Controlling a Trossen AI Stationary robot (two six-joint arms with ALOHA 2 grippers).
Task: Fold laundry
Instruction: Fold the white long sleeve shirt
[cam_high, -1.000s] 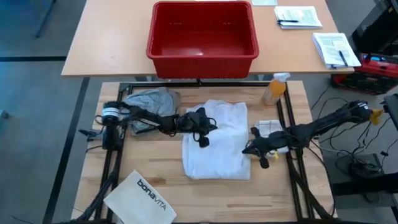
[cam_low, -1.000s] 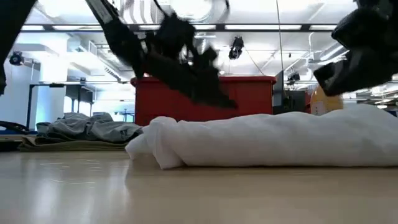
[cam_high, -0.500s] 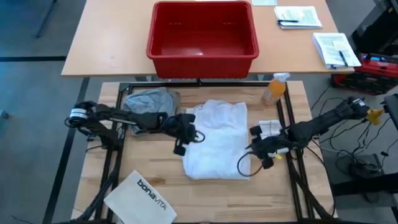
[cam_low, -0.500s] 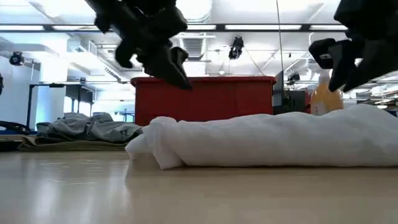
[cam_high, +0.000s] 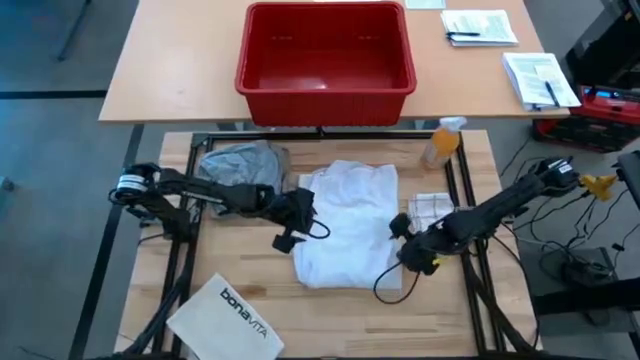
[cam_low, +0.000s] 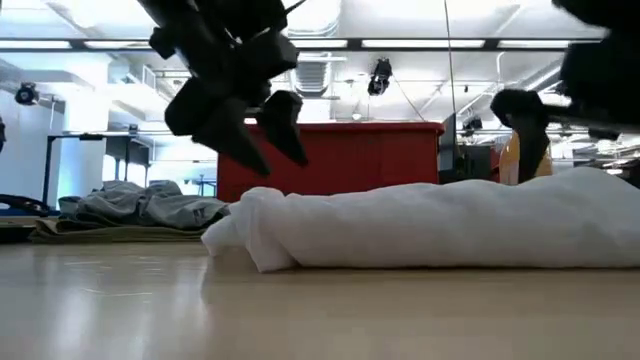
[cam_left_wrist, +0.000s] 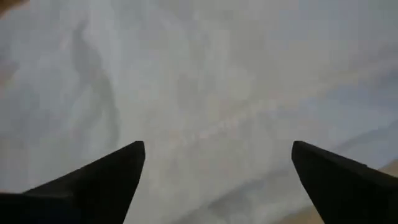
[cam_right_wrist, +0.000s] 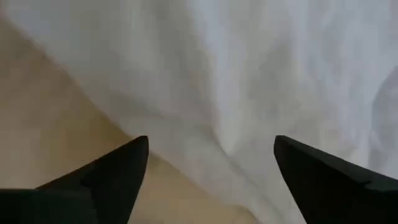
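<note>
Since a moment ago the left gripper (cam_high: 289, 232) has slid a little nearer along the left edge of the white shirt (cam_high: 350, 225), and the right gripper (cam_high: 412, 254) has dropped toward the shirt's near right corner. Far left on the wooden table (cam_high: 330, 320), the grey T-shirt (cam_high: 238, 164) lies crumpled on top of a khaki-tan piece (cam_low: 80, 232), well apart from the grippers. Next comes the left gripper, hovering just above the shirt's left edge with its fingers (cam_left_wrist: 106, 177) spread wide and nothing between them. The white shirt lies folded in a rough rectangle at the table's middle. Over its right edge, the right gripper also has its fingers (cam_right_wrist: 112, 168) wide apart, cloth and bare wood showing between them.
</note>
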